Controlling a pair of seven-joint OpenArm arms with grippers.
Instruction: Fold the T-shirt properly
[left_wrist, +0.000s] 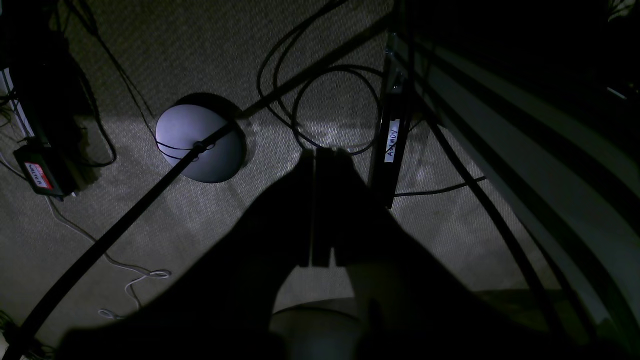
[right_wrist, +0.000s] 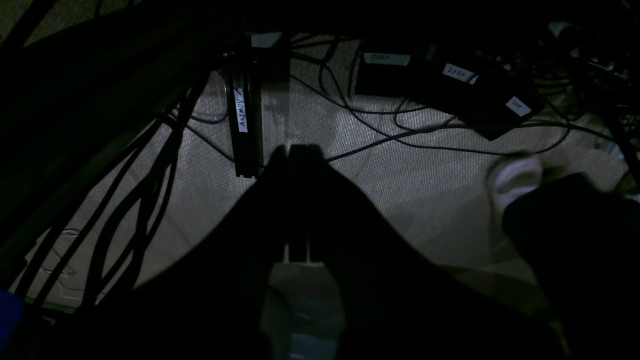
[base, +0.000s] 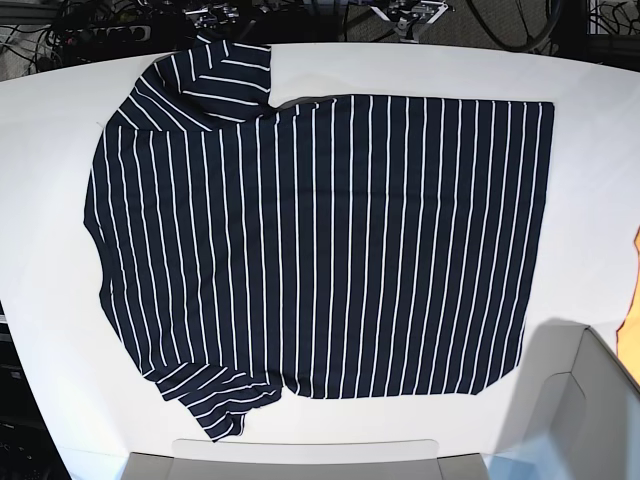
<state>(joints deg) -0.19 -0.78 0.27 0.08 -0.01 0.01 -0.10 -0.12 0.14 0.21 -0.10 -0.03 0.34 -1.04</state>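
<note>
The dark navy T-shirt (base: 330, 250) with thin white stripes lies spread flat on the white table (base: 50, 150). Its neck end is on the left and its hem on the right. One sleeve (base: 215, 75) points to the far edge, the other (base: 215, 405) to the near edge. Parts of both arms show at the top edge of the base view. In the left wrist view my left gripper (left_wrist: 324, 150) is a dark silhouette with fingers together, hanging over carpet. In the right wrist view my right gripper (right_wrist: 292, 147) looks the same, also over the floor. Both hold nothing.
Grey box shapes sit at the base view's bottom edge (base: 300, 465) and bottom right (base: 580, 400). On the floor are a round lamp base (left_wrist: 200, 137), cables (right_wrist: 400, 125), labelled power bricks (right_wrist: 450, 85) and a white-socked foot (right_wrist: 515, 180).
</note>
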